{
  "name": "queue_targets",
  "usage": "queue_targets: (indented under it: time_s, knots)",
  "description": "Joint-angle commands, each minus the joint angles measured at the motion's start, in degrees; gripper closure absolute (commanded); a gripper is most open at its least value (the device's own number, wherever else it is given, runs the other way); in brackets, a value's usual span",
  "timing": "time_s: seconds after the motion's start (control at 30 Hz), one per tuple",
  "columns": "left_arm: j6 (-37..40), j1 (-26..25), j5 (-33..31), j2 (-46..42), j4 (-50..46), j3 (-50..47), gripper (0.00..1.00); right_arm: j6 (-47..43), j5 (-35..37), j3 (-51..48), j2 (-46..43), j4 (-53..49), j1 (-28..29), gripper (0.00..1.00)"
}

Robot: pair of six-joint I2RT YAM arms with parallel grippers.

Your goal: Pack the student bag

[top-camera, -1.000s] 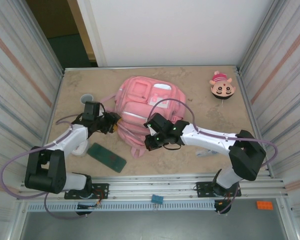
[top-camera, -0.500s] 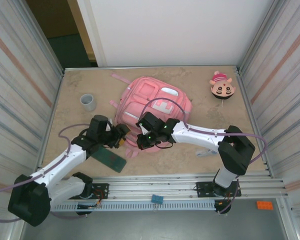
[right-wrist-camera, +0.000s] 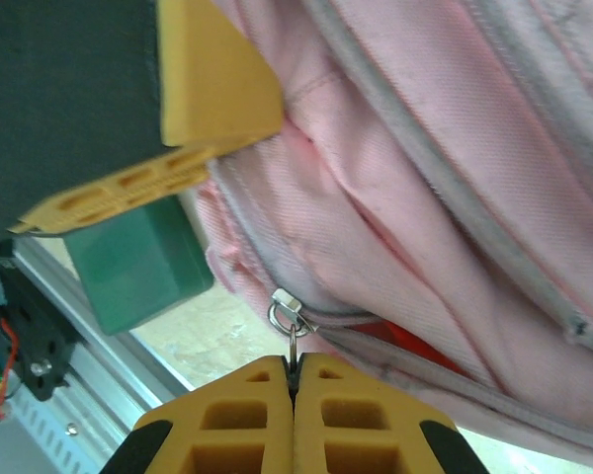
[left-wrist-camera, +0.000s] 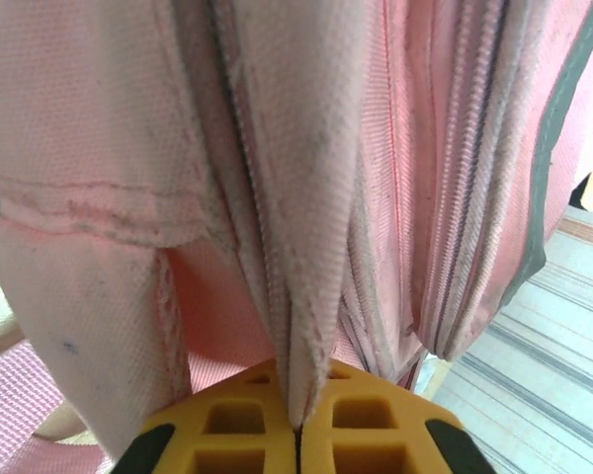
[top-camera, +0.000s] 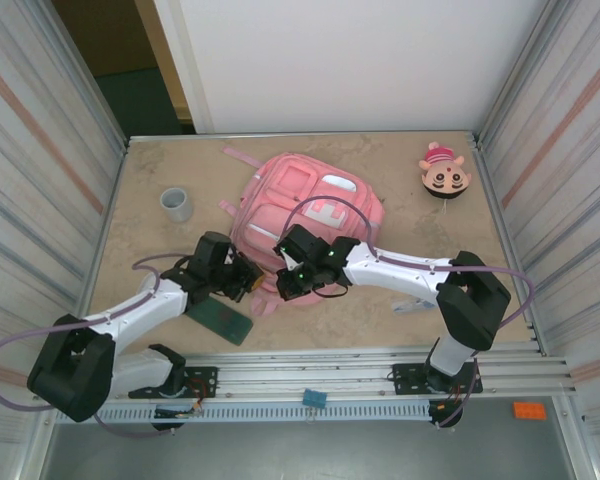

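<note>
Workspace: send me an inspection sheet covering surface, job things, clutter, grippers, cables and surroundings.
Surface: beige stone-look table, no spills seen.
Job's things: pink bag lying mid-table; flat green case on the table at its near left.
Clutter: grey cup upright at far left; plush in the far right corner.
Grippers: left gripper shut on a fold of the bag's fabric; right gripper shut on the zip pull.
Cables: a purple cable arcs over the bag from the right arm; another loops beside the left arm.
Surroundings: ribbed metal walls on both sides, white panel behind, rail at the near edge.
</note>
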Motion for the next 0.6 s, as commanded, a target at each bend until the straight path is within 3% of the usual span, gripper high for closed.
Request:
queue_targets:
  time_s: [0.0, 0.17, 0.37, 0.47, 0.57]
  knots:
    - [3.0, 3.7, -0.9, -1.3, -0.9, 0.1, 1.00, -3.0, 3.4, -2.4, -4.3, -9.6, -2.2, 1.00]
    - [5.6, 7.7, 0.8, -4.8, -4.0, -0.1, 1.00, -6.2, 4.3, -7.3, -8.0, -12.3, -9.1, 1.00]
    - [5.8, 8.8, 2.0, -8.6, -6.9, 0.8, 1.00, -7.8, 1.6, -9.4, -10.1, -10.1, -17.6, 1.00]
    - [5.7, 9.4, 1.0, -10.4, -7.6, 1.5, 1.00, -9.0, -0.7, -9.4, -10.4, -9.8, -18.1, 1.00]
    - [5.9, 9.6, 1.8, -9.6, -7.0, 1.5, 1.00, -10.1, -5.4, -9.3, -11.2, -8.0, -14.9, 1.00]
